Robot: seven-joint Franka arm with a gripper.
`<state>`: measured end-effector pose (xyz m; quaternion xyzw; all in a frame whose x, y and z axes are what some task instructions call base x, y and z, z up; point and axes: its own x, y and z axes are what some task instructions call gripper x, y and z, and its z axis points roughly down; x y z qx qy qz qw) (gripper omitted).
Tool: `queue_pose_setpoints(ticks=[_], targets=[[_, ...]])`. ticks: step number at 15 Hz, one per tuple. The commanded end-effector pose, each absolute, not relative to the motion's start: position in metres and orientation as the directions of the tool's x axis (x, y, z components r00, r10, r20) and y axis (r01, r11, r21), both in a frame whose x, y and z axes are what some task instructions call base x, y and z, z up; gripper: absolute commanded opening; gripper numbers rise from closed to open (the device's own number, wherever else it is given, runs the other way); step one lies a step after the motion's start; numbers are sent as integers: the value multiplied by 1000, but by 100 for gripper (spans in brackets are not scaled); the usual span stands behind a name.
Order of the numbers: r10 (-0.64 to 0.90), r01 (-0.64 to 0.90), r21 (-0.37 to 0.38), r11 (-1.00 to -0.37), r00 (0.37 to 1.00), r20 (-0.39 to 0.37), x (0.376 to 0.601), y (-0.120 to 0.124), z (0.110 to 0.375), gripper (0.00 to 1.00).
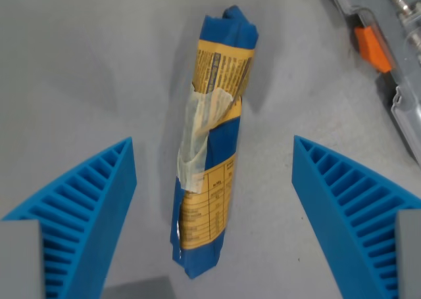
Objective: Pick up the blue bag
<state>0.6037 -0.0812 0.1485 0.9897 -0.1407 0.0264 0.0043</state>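
Wrist view: blue bag (212, 141) between the wide-spread gripper (214, 174) fingers.

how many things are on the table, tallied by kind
blue bag, rolled up with yellow label panels and tape: 1
clear plastic case with an orange latch, partly cut off at the wrist view's right edge: 1
total: 2
The open gripper with its two blue ribbed fingers is not counted.
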Motion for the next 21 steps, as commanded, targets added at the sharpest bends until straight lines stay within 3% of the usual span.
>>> queue_pose_setpoints(ticks=[1, 3, 4, 21], targets=[[-295, -294, -27, -956, 954, 60, 609, -82, 134, 100], [-293, -292, -29, -956, 954, 66, 608, -81, 124, 100], [-293, -291, -30, -956, 954, 66, 606, -80, 119, 0], [-293, -291, -30, -956, 954, 66, 606, -80, 119, 0]])
